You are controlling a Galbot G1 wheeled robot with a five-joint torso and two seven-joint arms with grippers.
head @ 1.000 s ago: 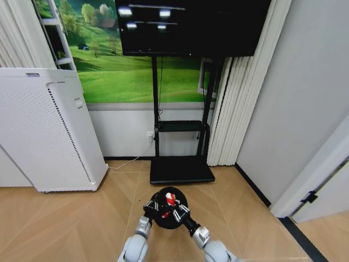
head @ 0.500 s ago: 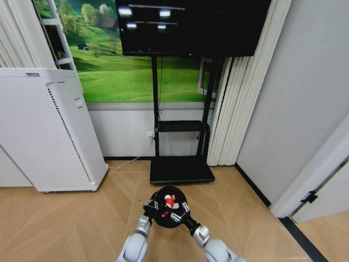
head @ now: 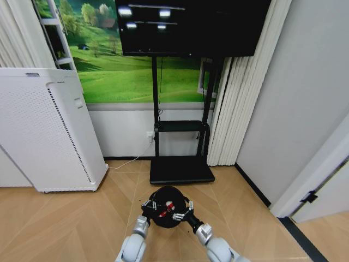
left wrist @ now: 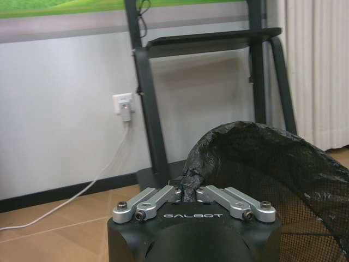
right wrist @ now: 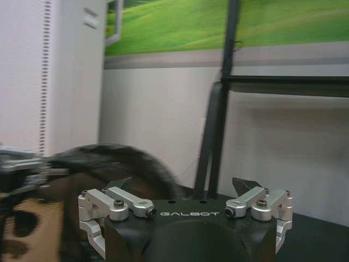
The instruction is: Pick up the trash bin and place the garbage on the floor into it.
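The left gripper (left wrist: 188, 192) pinches the liner at the rim of the trash bin (head: 165, 206), which sits low over the wooden floor (head: 65, 224). The right gripper (right wrist: 184, 188) is spread wide beside the bin. Something small and red (head: 168, 206), maybe garbage, lies inside.

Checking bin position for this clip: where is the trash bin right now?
In the head view the trash bin sits low and central, over the parquet floor before the TV stand base, between the left end effector, shut on its rim, and the open right end effector.
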